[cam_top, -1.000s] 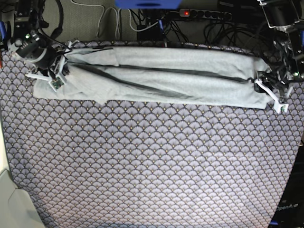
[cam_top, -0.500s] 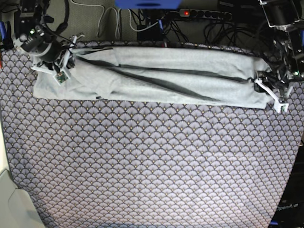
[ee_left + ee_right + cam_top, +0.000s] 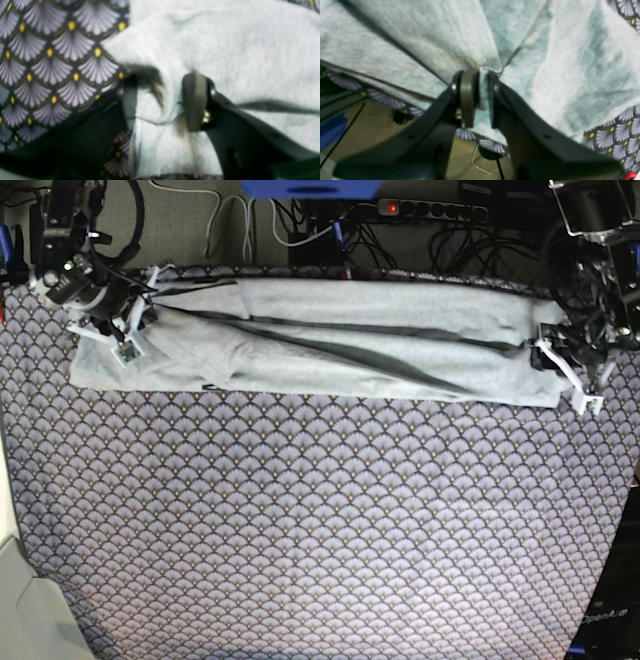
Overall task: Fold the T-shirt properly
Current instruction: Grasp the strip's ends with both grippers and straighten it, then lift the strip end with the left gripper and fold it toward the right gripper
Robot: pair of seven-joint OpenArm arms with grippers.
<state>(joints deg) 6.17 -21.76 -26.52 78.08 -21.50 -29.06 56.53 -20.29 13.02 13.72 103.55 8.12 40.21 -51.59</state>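
The T-shirt (image 3: 330, 345) lies folded into a long light-grey band along the far edge of the table, with dark creases running along it. On the right of the base view, my left gripper (image 3: 548, 352) sits at the shirt's right end. Up close, the left gripper (image 3: 162, 102) has its jaws apart, with slack T-shirt (image 3: 225, 37) cloth between them. My right gripper (image 3: 135, 320) is at the shirt's left end. In the right wrist view, the right gripper (image 3: 480, 97) stands slightly open around a peaked edge of the T-shirt (image 3: 420, 30).
The scallop-patterned tablecloth (image 3: 320, 520) covers the table in front of the shirt. A power strip (image 3: 420, 210) and tangled cables lie just beyond the far edge. A pale object (image 3: 20, 600) sits at the near left corner.
The right gripper came down slightly, staying at the shirt's left end. Both grippers' jaws have widened.
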